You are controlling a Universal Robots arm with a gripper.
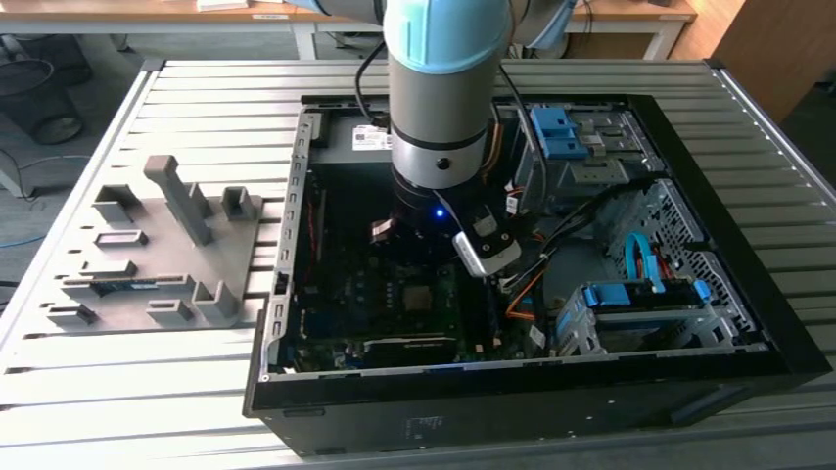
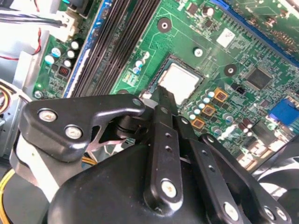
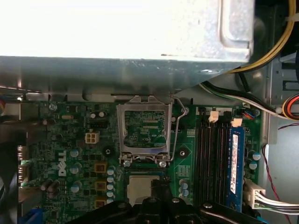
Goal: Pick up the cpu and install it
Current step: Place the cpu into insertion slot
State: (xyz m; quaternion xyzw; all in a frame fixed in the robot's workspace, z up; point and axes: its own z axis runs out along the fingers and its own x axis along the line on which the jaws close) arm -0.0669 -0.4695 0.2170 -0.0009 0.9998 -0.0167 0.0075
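Note:
The cpu (image 2: 181,82), a small square chip with a silvery face, lies flat in its socket on the green motherboard (image 2: 243,51). It also shows in the first wrist view as the cpu (image 3: 138,189), just below the raised metal load plate (image 3: 142,127). My gripper (image 2: 161,94) hangs right over one edge of the chip, its black fingers (image 2: 161,140) drawn together to a single tip with nothing seen between them. In the exterior view the arm (image 1: 444,117) reaches down into the open computer case (image 1: 731,362), above the cpu (image 1: 418,297).
The socket lever (image 3: 176,133) stands up beside the load plate. Black memory slots and a blue memory stick (image 3: 235,158) run alongside. The grey power-supply box (image 3: 126,32) overhangs the board. Cables and drive cages (image 1: 640,304) crowd the exterior view's right. A grey parts fixture (image 1: 157,255) sits outside.

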